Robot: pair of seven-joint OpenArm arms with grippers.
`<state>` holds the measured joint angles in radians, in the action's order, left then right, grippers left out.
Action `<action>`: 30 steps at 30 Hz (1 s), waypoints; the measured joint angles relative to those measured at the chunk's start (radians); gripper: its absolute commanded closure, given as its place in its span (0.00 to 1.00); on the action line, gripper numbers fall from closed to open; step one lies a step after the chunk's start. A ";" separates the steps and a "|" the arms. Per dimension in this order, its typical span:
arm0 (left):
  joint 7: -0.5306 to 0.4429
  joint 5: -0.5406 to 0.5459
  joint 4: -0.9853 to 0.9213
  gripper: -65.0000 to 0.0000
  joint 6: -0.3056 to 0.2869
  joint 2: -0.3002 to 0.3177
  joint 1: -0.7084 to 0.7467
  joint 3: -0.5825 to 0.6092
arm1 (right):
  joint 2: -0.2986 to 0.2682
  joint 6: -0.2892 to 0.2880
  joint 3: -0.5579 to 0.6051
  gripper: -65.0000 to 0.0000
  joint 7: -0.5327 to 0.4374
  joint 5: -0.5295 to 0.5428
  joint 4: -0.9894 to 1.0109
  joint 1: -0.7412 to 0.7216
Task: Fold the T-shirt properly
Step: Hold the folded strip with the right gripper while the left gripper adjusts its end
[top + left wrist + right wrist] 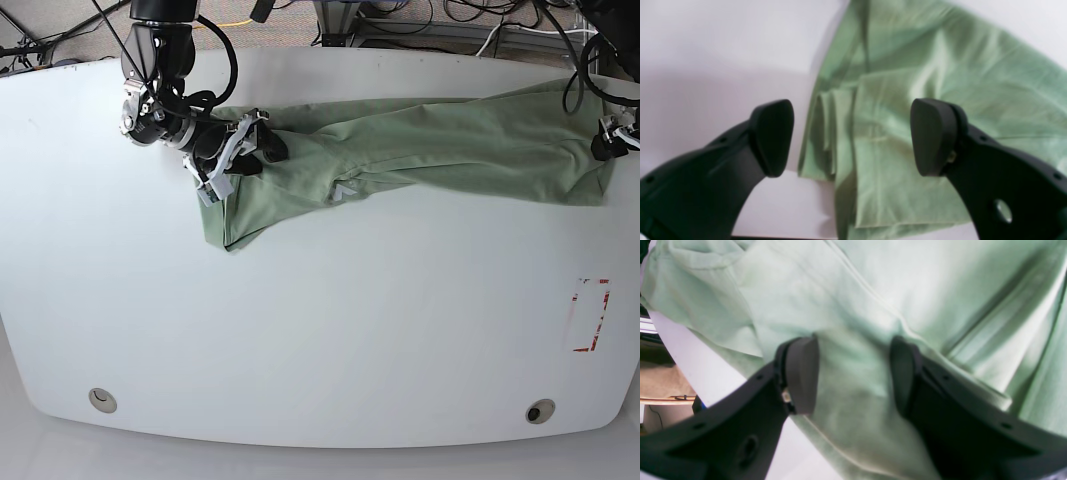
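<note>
The pale sage-green T-shirt lies wrinkled and stretched in a long band across the far part of the white table. My right gripper is at the shirt's left end. In the right wrist view it is open, with a raised fold of the shirt between the pads. My left gripper is at the shirt's right end. In the left wrist view it is open wide just over a folded edge of the shirt, one pad over bare table.
A red-marked rectangle sits near the table's right edge. Two round fittings sit near the front edge. Cables lie on the floor beyond the far edge.
</note>
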<state>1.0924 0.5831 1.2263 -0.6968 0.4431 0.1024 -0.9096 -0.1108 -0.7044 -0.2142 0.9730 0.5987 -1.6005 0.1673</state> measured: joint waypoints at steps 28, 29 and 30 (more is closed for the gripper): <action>-0.074 0.069 -0.035 0.92 -0.003 -0.015 0.083 0.138 | 0.000 0.000 -0.003 0.49 0.006 -0.001 -0.001 -0.005; -0.072 0.069 -0.035 0.93 -0.003 -0.015 0.083 0.137 | 0.000 0.000 -0.003 0.49 0.006 -0.001 -0.001 -0.005; -0.072 0.070 -0.035 0.93 -0.003 -0.016 0.083 0.137 | 0.000 0.000 -0.003 0.49 0.006 -0.001 -0.001 -0.005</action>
<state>1.0203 0.6529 1.1912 -0.7002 0.4274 0.1856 -0.7723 -0.1104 -0.7044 -0.2169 0.9794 0.5980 -1.6012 0.1619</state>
